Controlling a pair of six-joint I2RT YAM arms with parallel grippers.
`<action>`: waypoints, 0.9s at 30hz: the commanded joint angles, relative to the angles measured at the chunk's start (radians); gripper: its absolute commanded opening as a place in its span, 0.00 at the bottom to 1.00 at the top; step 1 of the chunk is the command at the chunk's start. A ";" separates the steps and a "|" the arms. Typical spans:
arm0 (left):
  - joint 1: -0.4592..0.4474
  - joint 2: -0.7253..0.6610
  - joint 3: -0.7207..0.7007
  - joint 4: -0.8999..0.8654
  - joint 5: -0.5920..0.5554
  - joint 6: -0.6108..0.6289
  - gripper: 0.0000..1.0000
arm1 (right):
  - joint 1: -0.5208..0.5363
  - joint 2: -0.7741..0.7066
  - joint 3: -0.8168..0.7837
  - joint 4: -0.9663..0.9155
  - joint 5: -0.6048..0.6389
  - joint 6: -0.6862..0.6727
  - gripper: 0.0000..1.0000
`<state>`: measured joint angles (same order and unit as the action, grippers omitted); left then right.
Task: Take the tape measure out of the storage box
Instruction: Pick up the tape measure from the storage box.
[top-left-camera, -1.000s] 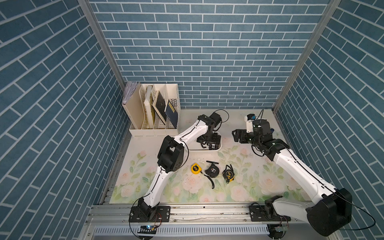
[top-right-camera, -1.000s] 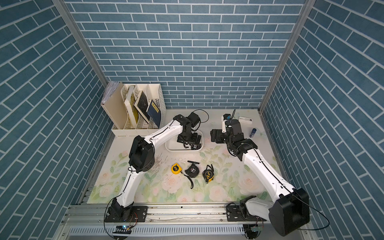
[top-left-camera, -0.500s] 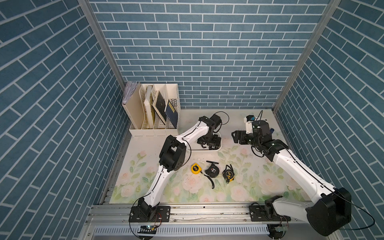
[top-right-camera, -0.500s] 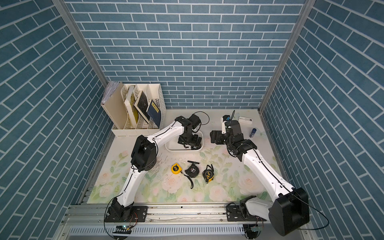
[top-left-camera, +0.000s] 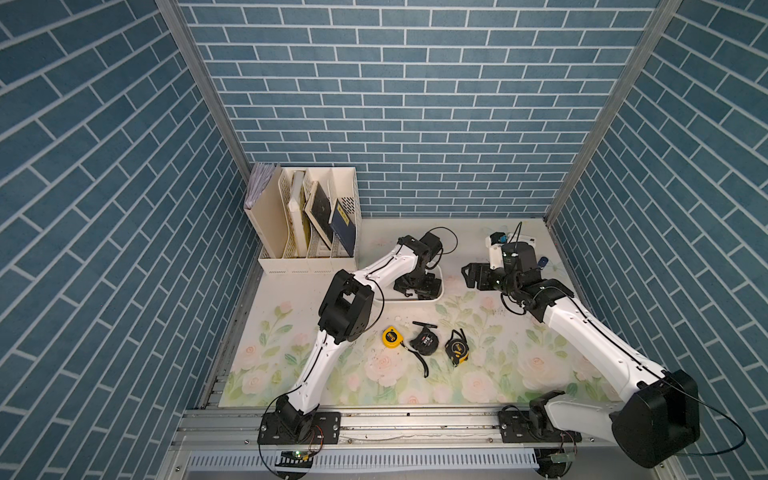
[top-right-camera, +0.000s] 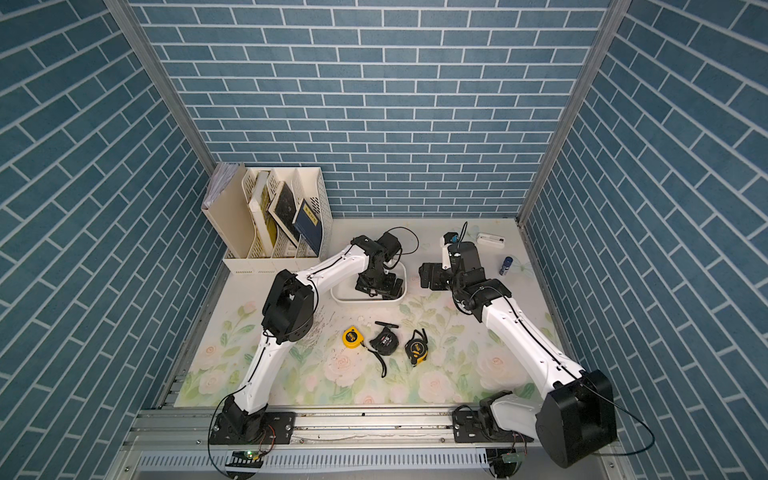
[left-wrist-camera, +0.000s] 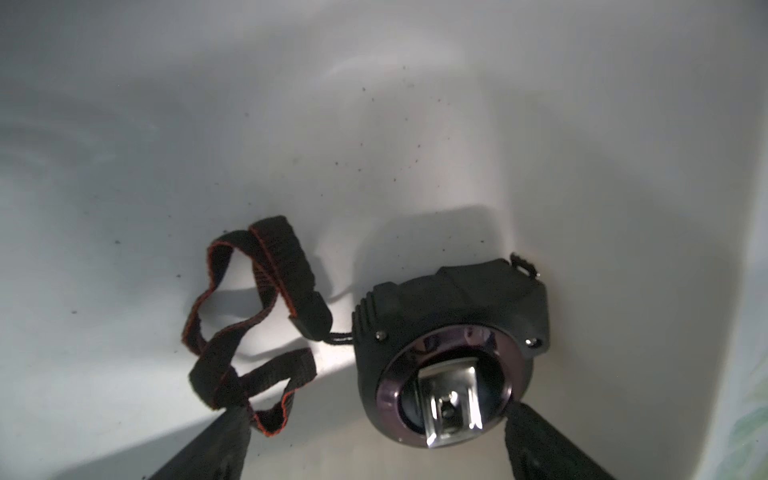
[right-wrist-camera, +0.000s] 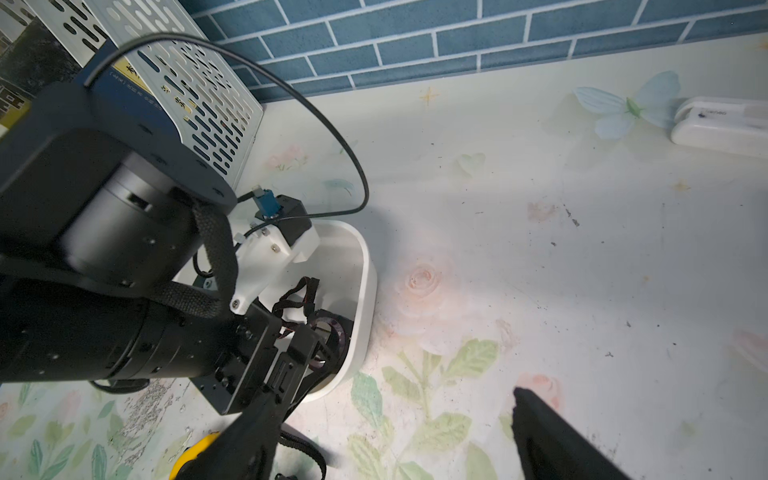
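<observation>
The white storage box (top-left-camera: 437, 296) (top-right-camera: 344, 297) sits mid-table. My left gripper (top-left-camera: 417, 288) (top-right-camera: 380, 286) reaches down inside it. In the left wrist view a black tape measure (left-wrist-camera: 451, 353) with a chrome clip lies on the tub floor, and its black strap (left-wrist-camera: 253, 316) is looped beside it. The left gripper (left-wrist-camera: 376, 411) is open. One finger (left-wrist-camera: 548, 444) is beside the tape measure's body and the other finger (left-wrist-camera: 216, 449) is at the strap. My right gripper (top-left-camera: 471, 276) (right-wrist-camera: 390, 415) hangs open and empty, to the right of the box (right-wrist-camera: 368, 282).
Three tape measures lie on the floral mat: a yellow one (top-left-camera: 390, 336), a black one (top-left-camera: 424, 340) and a black-and-yellow one (top-left-camera: 457, 351). A cream file organizer (top-left-camera: 307, 220) with books stands back left. A white case (top-right-camera: 490, 240) and a small blue bottle (top-right-camera: 505, 266) are back right.
My left gripper has sunk a little lower into the storage box. The right arm has not moved.
</observation>
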<state>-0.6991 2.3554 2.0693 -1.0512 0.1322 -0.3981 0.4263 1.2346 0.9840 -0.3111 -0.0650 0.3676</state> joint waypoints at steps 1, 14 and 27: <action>-0.005 0.038 -0.027 -0.013 -0.040 0.018 1.00 | -0.004 0.008 -0.008 0.026 -0.006 0.027 0.90; -0.005 0.040 -0.033 0.018 -0.091 0.011 0.96 | -0.003 -0.009 -0.029 0.041 -0.033 0.042 0.90; -0.004 0.009 -0.042 0.016 -0.248 -0.019 0.81 | -0.003 -0.002 -0.035 0.058 -0.048 0.053 0.89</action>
<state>-0.7132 2.3497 2.0628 -1.0050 0.0101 -0.4034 0.4263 1.2362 0.9638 -0.2752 -0.0986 0.3954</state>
